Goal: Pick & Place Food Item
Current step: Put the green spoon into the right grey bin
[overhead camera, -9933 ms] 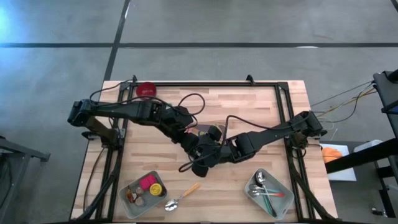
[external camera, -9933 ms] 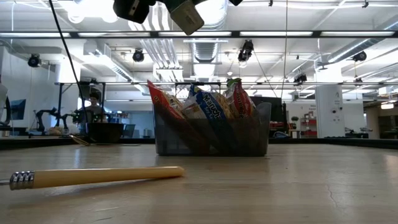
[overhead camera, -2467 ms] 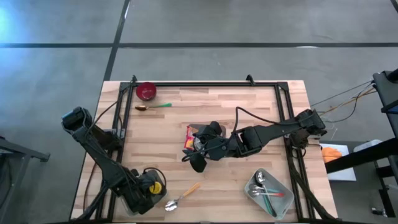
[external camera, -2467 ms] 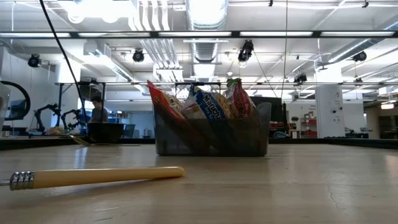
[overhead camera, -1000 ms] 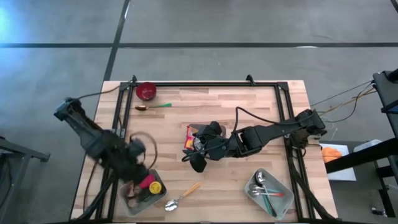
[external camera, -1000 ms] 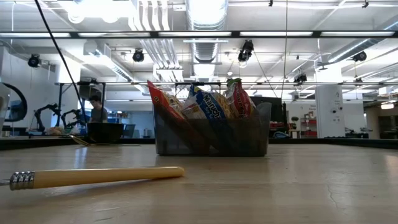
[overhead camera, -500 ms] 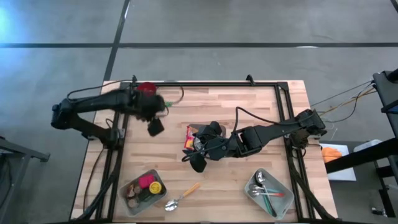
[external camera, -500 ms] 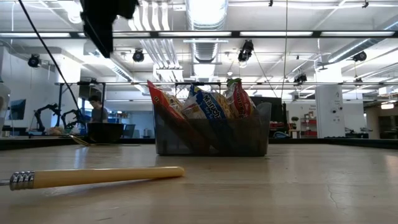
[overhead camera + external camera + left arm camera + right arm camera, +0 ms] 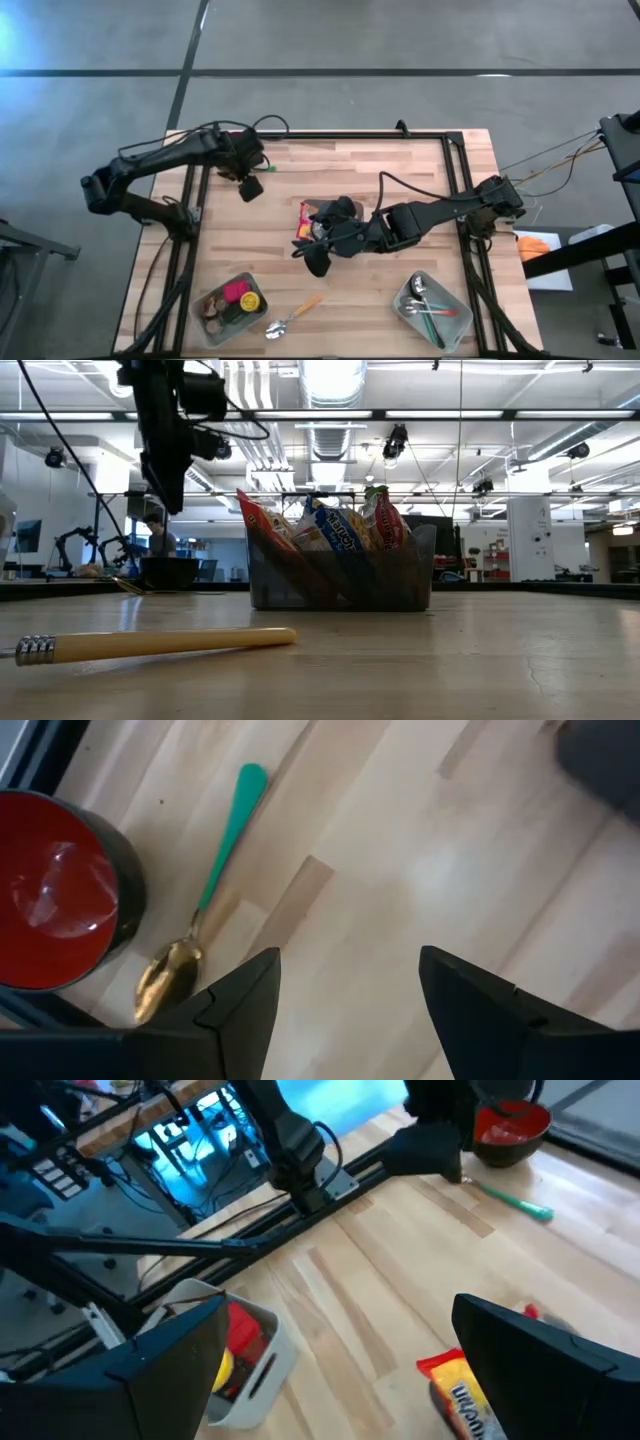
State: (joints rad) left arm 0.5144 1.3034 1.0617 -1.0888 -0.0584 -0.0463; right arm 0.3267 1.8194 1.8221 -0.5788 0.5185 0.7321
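Upper left of the high frame: my left pincer [image 9: 250, 187] has swung up from the food tray [image 9: 232, 309] at bottom left, fingers parted and empty, now over the green-handled spoon [image 9: 212, 880] beside the red bowl [image 9: 55, 905]. Right pincer [image 9: 318, 245] waits wide open over the snack bin [image 9: 340, 576] mid-table. I judge a drop-off done, next pick starting.
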